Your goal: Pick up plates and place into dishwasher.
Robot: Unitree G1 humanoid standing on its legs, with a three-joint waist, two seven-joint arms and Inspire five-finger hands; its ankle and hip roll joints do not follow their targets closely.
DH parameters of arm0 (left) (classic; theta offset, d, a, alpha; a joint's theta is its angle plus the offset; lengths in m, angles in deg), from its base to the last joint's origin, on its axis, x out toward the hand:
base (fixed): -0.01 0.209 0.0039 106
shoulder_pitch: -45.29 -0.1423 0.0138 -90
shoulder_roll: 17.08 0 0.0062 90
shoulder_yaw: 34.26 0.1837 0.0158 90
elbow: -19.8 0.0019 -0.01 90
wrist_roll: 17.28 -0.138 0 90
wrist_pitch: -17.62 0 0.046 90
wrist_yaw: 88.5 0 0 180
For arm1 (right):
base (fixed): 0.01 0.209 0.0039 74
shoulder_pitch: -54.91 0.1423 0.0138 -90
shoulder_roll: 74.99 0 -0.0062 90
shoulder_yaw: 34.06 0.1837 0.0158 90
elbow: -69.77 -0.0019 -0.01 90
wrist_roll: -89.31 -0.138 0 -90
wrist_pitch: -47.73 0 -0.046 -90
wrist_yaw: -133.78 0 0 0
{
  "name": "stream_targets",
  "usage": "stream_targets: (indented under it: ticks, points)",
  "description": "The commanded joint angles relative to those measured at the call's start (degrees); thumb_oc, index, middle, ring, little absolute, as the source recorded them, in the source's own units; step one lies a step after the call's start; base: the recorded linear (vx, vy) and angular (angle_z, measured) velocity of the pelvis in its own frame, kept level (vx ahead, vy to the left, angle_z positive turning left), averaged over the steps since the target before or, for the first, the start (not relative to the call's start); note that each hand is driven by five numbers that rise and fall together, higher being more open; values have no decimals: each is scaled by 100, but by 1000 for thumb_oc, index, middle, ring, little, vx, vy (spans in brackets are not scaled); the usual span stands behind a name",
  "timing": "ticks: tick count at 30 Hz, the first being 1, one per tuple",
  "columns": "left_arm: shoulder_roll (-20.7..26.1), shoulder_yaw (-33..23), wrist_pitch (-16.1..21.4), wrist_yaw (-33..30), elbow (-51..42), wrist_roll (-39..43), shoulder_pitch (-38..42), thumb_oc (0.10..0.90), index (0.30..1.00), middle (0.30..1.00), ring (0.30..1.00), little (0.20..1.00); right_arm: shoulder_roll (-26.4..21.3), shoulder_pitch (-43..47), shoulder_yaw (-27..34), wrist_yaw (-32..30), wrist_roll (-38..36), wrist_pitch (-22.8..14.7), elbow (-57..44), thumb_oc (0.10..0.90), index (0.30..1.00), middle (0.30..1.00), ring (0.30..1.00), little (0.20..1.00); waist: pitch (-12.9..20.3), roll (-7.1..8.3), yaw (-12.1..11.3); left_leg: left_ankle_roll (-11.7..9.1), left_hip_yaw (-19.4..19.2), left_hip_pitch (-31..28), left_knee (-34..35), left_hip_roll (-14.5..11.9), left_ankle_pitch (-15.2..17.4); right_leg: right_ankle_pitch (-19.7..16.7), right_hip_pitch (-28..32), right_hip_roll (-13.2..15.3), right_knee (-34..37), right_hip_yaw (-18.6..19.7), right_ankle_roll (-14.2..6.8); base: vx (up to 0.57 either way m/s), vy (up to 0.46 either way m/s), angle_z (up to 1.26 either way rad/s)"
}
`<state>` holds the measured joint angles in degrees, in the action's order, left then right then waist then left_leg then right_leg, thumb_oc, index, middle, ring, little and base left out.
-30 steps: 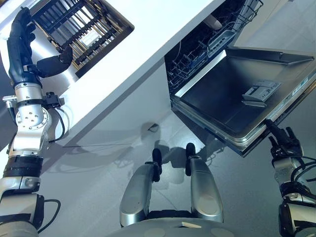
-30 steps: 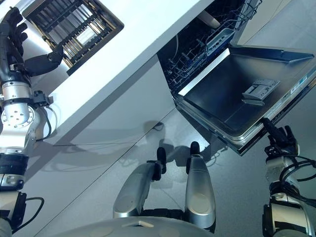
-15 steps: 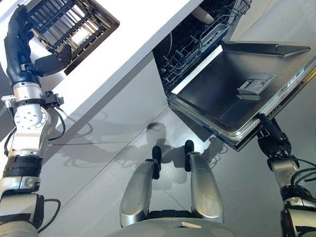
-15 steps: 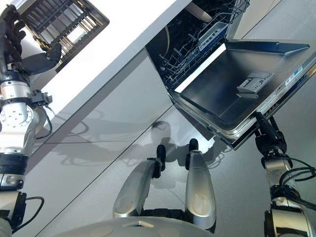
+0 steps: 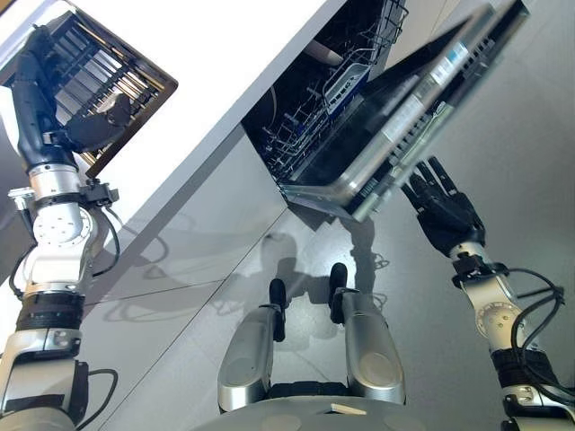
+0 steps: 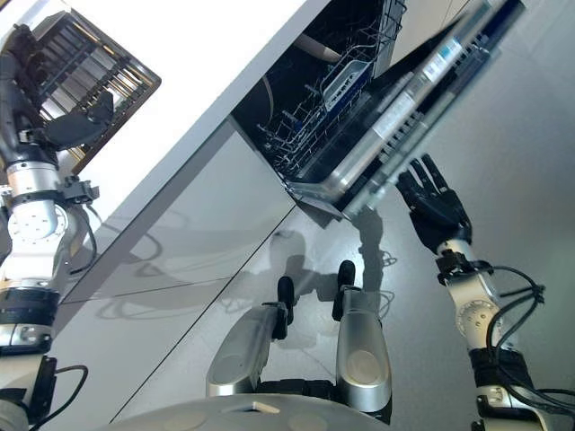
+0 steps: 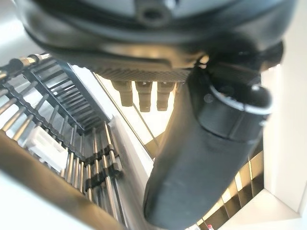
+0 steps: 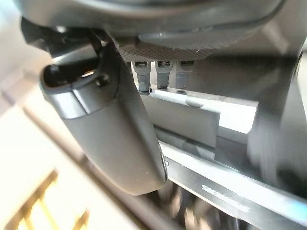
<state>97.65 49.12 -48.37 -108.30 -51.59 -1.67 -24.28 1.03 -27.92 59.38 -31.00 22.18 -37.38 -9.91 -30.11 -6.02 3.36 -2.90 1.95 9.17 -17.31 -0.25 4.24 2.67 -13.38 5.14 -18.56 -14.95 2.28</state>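
Right hand with spread fingers just beside the half-raised dishwasher door.

The right hand (image 5: 445, 214) has its fingers straight and fanned out, holding nothing, just beside the lower edge of the dishwasher door (image 5: 409, 112), which stands tilted, half raised. Behind the door the dishwasher (image 6: 314, 99) is open and its wire rack (image 5: 301, 126) shows with a white plate (image 5: 323, 56) inside. The left hand (image 5: 54, 99) is far from the door, up at the dark dish rack (image 5: 99, 76) on the white counter (image 5: 207, 54); its fingers are straight over the rack bars, the thumb apart, gripping nothing.
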Motion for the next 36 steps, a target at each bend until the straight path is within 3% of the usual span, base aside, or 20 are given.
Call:
stream_targets:
  ticks: [1,8,12,14,19,21,24,29,31,36]
  points:
    - [230,-128,529,-39,-449,-233,-280,800,900,900,900,900,708,1691,-979,1296,222,297,-1446,800,900,900,900,900,592,482,-432,635,-349,-209,-39,725,440,449,642,-250,333,703,-255,74,145,19]
    - [88,-123,753,250,-1027,-372,-457,800,900,900,900,900,743,1528,-786,393,478,-83,-1479,800,900,900,900,900,747,753,-616,715,-402,-483,262,734,434,261,902,-289,711,669,-394,39,119,32]
    - [49,-106,907,514,-1354,-421,-597,800,900,900,900,900,723,1353,-627,253,729,-318,-1421,800,900,900,900,900,867,928,-688,748,-408,-627,422,732,453,151,1042,-329,909,667,-487,15,63,16]
    - [-28,-114,946,564,-1485,-418,-716,800,900,900,900,900,700,1200,-542,176,1101,-518,-1387,800,900,900,900,900,942,983,-701,760,-397,-703,510,738,445,99,1099,-346,987,664,-530,5,52,3]
    - [-286,-146,1037,624,-1834,-566,-1205,800,900,900,900,900,210,675,-240,-574,2836,-1329,-1249,800,900,900,900,900,1175,1030,-676,758,-366,-907,785,724,383,39,1222,-356,1113,665,-621,-15,55,-1]
    - [-427,-192,1001,780,-1927,-447,-1383,800,900,900,900,900,42,440,-53,-678,3274,-1645,-1218,800,900,900,900,900,1273,1023,-640,753,-357,-1010,944,705,348,36,1262,-364,1148,682,-651,-31,34,0]
    - [-653,-282,724,1077,-2000,-79,-1623,800,900,900,900,900,-137,128,307,-1317,4287,-2061,-1289,800,900,900,900,900,1438,979,-570,731,-339,-1136,1157,680,287,56,1327,-381,1186,723,-676,-26,21,0]
    - [-1186,-345,281,1504,-1920,701,-1836,800,900,900,900,900,-122,-291,802,-2286,5460,-2160,-1377,800,900,900,900,900,1637,836,-400,693,-347,-1336,1553,626,143,122,1401,-427,1200,794,-693,-67,31,-2]
    - [-1449,-381,110,1677,-1865,1135,-1888,800,900,900,900,900,77,-564,961,-2540,5618,-2015,-1250,800,900,900,900,900,1719,778,-285,662,-411,-1435,1797,588,47,134,1441,-442,1245,822,-714,-87,18,-2]
    - [-1699,-341,80,1832,-1667,1504,-1903,800,900,900,900,900,489,-919,969,-2776,5507,-1553,-484,800,900,900,900,900,1817,688,-120,644,-535,-1571,2028,576,-12,59,1470,-440,1411,850,-775,-61,8,-1]
